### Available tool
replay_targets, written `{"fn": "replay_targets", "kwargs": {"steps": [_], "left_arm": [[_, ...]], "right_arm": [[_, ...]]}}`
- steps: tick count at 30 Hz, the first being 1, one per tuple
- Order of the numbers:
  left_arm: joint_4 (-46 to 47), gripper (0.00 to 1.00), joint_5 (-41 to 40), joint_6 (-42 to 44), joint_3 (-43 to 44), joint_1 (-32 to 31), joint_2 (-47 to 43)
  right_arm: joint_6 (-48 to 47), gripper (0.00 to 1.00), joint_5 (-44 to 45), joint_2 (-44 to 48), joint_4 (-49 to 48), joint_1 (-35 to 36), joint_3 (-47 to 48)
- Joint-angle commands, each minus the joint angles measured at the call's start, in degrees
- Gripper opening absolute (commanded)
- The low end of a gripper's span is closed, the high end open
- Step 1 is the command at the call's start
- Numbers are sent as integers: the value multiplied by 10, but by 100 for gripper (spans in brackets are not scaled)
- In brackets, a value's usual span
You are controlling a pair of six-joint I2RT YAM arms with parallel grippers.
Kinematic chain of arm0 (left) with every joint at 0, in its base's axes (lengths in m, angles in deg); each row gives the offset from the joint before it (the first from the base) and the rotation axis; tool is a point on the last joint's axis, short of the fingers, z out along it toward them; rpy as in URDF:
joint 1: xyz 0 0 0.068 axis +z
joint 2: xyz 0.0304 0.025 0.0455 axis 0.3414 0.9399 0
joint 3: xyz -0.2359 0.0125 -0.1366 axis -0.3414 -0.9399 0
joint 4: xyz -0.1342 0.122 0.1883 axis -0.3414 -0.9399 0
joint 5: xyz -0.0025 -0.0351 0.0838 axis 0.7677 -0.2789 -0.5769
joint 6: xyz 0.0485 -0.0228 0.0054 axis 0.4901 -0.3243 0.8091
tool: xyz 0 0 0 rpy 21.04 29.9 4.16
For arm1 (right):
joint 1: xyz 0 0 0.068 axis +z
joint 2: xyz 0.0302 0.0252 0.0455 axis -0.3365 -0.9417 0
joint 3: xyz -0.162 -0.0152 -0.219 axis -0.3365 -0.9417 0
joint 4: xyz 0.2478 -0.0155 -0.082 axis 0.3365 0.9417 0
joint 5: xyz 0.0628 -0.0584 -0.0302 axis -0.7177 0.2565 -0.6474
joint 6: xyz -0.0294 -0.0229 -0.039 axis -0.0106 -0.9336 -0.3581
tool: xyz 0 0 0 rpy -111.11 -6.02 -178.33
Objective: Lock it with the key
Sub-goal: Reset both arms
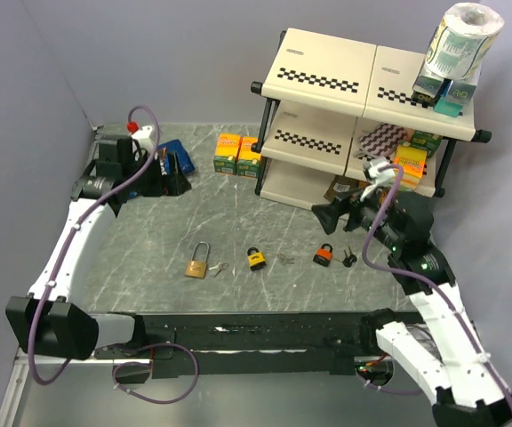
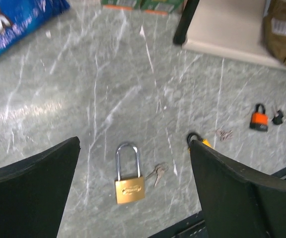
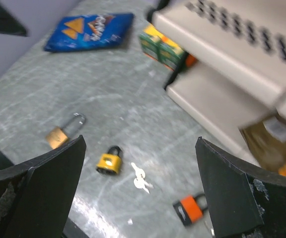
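Three padlocks lie in a row on the grey marble table. A brass padlock point(image 1: 196, 264) with a tall shackle has small keys point(image 1: 221, 268) beside it. A yellow padlock point(image 1: 256, 260) has silver keys point(image 1: 287, 259) to its right. An orange padlock point(image 1: 324, 255) has a black-headed key point(image 1: 348, 260) beside it. My left gripper point(image 1: 165, 173) is open and empty, far back left; its view shows the brass padlock point(image 2: 129, 176) and keys point(image 2: 158, 173) below. My right gripper point(image 1: 332, 216) is open and empty above the orange padlock point(image 3: 190, 208), with the yellow padlock point(image 3: 108, 161) and silver keys point(image 3: 141, 179) between its fingers.
A beige three-tier shelf point(image 1: 363, 116) stands at the back right, with a toilet paper roll point(image 1: 463, 40) and boxes on top. Orange and green boxes point(image 1: 238, 153) and a blue snack bag point(image 1: 174, 156) lie at the back. A purple wall closes the left side.
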Motion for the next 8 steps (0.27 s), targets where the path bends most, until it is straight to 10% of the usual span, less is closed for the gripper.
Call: {"fn": "replay_targets", "kwargs": {"steps": [1, 8], "left_arm": [[35, 96, 8, 28, -54, -9, -43], [42, 96, -40, 44, -67, -53, -86]], "right_arm": [[28, 100, 11, 49, 25, -40, -59], [31, 100, 1, 100, 19, -58, -91]]}}
